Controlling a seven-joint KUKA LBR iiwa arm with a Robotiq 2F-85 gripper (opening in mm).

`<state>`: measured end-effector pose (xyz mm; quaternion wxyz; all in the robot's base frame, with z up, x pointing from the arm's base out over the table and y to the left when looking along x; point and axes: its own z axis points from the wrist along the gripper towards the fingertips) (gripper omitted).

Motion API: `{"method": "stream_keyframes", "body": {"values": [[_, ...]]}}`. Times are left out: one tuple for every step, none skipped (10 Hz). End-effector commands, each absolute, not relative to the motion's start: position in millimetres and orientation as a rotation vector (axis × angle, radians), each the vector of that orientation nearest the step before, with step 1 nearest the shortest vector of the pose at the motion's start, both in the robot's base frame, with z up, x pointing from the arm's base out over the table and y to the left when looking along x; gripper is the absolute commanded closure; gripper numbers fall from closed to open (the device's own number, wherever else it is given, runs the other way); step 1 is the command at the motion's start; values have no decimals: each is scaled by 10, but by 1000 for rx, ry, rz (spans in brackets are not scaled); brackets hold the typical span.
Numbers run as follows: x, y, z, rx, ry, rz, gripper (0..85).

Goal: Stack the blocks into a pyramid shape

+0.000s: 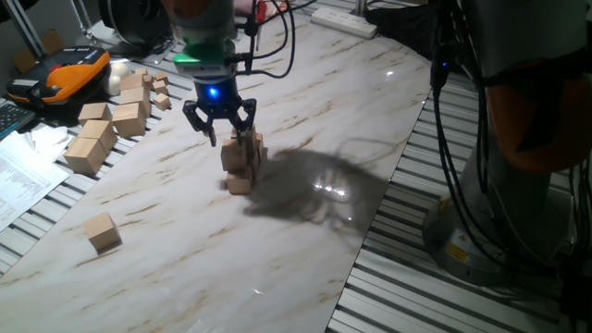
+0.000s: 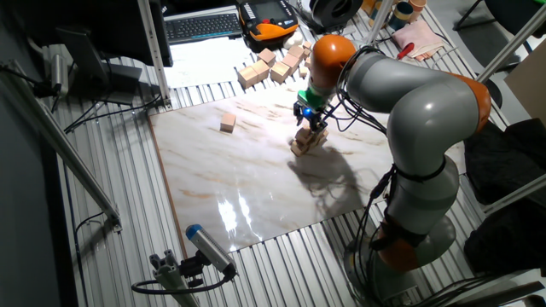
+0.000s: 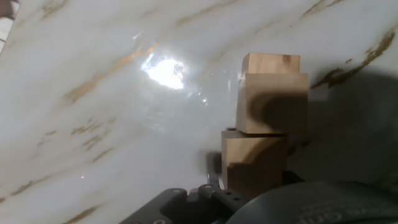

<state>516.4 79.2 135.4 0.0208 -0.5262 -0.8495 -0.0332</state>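
One spare block [image 1: 103,231] is sitting at eight o'clock on the desk [image 1: 305,231], well apart from the pile [image 1: 243,159] at centre, which is looking crooked. Part-open jaws of the gripper [image 1: 219,125] are holding the pile's top block; one nudge could be toppling it.

You are looking at a white marble-patterned board [image 2: 247,183] with tan veins, lying on a slatted metal table [image 2: 128,170]. Bright lamp glare sits on the board at lower centre of the other fixed view and upper centre of the hand view. At the top of that fixed view you see a black keyboard [image 2: 203,26] and an orange-and-black device [image 2: 271,19]. In one fixed view, papers [image 1: 23,180] lie at the left edge, a white power strip [image 1: 344,20] at the top.
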Motion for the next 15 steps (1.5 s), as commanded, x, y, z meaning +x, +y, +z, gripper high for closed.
{"method": "stream_keyframes", "body": {"values": [[5165, 792, 1354, -1634, -2637, -107, 510], [5165, 792, 1354, -1638, -2637, -118, 680], [5165, 792, 1354, -1626, -2645, -119, 850], [5165, 792, 1354, -1614, -2652, -122, 850], [5165, 792, 1354, -1607, -2654, -134, 850], [5165, 792, 1354, -1592, -2652, -181, 850], [5165, 792, 1354, -1582, -2650, -207, 850], [5165, 792, 1354, -1580, -2651, -207, 850], [5165, 793, 1356, -1566, -2660, -203, 850], [5165, 788, 1362, -1547, -2670, -200, 850], [5178, 821, 1364, -1558, -2667, -183, 850], [5212, 906, 1373, -1607, -2638, -196, 850], [5236, 994, 1378, -1634, -2623, -197, 850], [5235, 1035, 1352, -1649, -2617, -190, 850], [5252, 1081, 1304, -1662, -2612, -180, 850]]}}
